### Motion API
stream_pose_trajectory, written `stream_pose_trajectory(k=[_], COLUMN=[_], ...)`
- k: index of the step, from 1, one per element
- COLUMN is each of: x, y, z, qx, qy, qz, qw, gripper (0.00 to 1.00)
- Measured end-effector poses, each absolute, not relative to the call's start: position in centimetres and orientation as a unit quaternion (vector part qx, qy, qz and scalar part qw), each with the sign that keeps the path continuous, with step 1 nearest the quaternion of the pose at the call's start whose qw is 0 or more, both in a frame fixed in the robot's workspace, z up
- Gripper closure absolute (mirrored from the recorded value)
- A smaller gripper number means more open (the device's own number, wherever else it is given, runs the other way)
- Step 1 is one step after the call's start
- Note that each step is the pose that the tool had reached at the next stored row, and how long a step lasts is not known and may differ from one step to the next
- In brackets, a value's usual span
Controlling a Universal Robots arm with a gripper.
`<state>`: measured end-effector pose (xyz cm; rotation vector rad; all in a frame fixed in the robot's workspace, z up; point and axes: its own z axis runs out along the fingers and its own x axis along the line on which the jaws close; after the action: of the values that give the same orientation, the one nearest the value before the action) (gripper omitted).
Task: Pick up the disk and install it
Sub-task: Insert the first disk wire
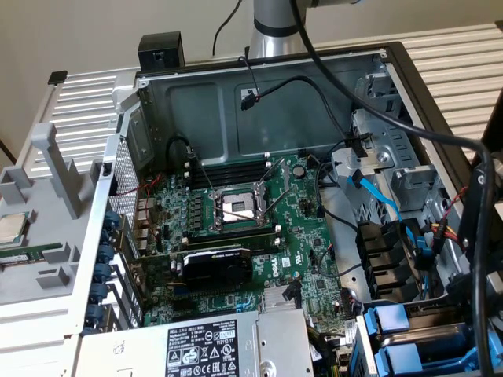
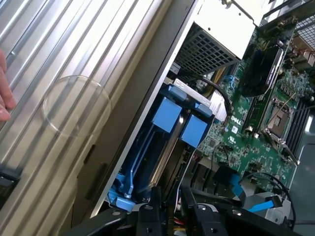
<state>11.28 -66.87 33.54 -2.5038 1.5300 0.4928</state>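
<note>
We saw the end effector (image 2: 170, 205) empty and the disk (image 2: 168, 150) in the drive bay; tilt could jam its blue frame (image 2: 166, 117) against the chassis rim (image 2: 138, 113).

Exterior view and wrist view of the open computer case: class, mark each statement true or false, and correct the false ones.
1. The motherboard is red. False: it is green.
2. The processor socket has no cooler on it. True.
3. The square silver chip lies on the motherboard. False: it lies on the grey tray outside the case, at the exterior view's left.
4. The grey power-supply box carries a black-and-white label. True.
5. The drive frames are blue. True.
</note>
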Motion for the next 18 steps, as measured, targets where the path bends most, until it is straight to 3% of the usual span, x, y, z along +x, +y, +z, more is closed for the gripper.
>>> stream_pose_trajectory(k=[18], x=[11.28], y=[-66.79], z=[33.07], qx=[-0.845], qy=[0.5], qz=[0.169], qw=[0.086], gripper=[0.7])
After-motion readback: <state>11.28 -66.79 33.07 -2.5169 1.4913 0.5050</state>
